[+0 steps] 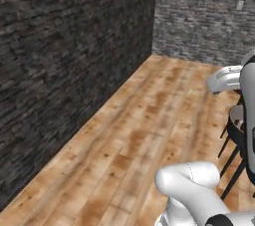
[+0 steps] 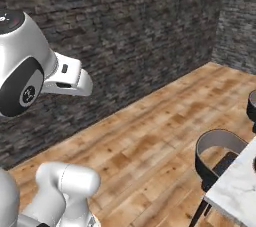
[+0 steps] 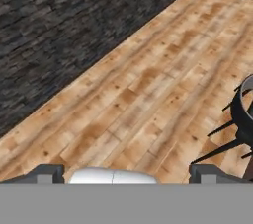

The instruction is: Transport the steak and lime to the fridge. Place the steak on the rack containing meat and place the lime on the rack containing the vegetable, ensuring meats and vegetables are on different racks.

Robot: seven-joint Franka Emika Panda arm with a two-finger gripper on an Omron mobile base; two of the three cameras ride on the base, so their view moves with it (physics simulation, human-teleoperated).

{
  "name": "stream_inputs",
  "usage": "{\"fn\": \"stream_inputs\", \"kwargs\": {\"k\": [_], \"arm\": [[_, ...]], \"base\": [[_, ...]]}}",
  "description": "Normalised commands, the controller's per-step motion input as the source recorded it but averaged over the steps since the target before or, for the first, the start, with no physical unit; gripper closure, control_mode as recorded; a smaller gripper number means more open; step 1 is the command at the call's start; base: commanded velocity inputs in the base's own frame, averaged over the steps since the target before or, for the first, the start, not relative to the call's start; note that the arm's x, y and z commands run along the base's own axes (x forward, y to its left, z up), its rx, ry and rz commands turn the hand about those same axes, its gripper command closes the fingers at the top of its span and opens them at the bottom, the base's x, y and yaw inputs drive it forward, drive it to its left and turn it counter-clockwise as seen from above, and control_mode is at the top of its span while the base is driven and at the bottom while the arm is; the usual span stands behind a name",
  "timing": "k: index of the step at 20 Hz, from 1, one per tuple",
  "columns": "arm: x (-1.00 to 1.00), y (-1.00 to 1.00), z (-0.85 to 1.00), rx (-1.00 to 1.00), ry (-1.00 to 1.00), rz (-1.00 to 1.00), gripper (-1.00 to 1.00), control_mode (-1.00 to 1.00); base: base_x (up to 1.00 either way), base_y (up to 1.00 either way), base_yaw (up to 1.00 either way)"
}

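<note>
the end effector (image 3: 127, 173) is spread wide, its two small dark finger tips (image 3: 49, 172) standing far apart at 7 and 5 o'clock in the hand view. between and beyond them lies bare wooden plank floor (image 3: 148, 85). a dark brick wall (image 3: 59, 30) runs along the floor toward 10 o'clock, and a black chair (image 3: 244, 114) stands at 3 o'clock.

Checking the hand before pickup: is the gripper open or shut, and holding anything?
Open and empty: in the hand view the gripper shows its two fingertips far apart, with bare wooden floor between them.
</note>
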Motion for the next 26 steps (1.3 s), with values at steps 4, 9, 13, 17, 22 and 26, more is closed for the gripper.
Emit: {"fn": "stream_inputs", "kwargs": {"k": [4, 9, 13, 17, 22, 26], "arm": [[0.00, 0.00, 0.00, 0.00, 0.00, 0.00, -1.00, 1.00], [0.00, 0.00, 0.00, 0.00, 0.00, 0.00, -1.00, 1.00], [0.00, 0.00, 0.00, 0.00, 0.00, 0.00, -1.00, 1.00], [0.00, 0.00, 0.00, 0.00, 0.00, 0.00, -1.00, 1.00], [0.00, 0.00, 0.00, 0.00, 0.00, 0.00, -1.00, 1.00], [0.00, 0.00, 0.00, 0.00, 0.00, 0.00, -1.00, 1.00]], "base": [[0.82, 0.94, -0.66], [0.71, 0.96, -0.66], [0.74, 1.00, -0.62], [0.76, 1.00, -0.58], [0.84, 1.00, -0.57], [0.89, 1.00, -0.55]]}}
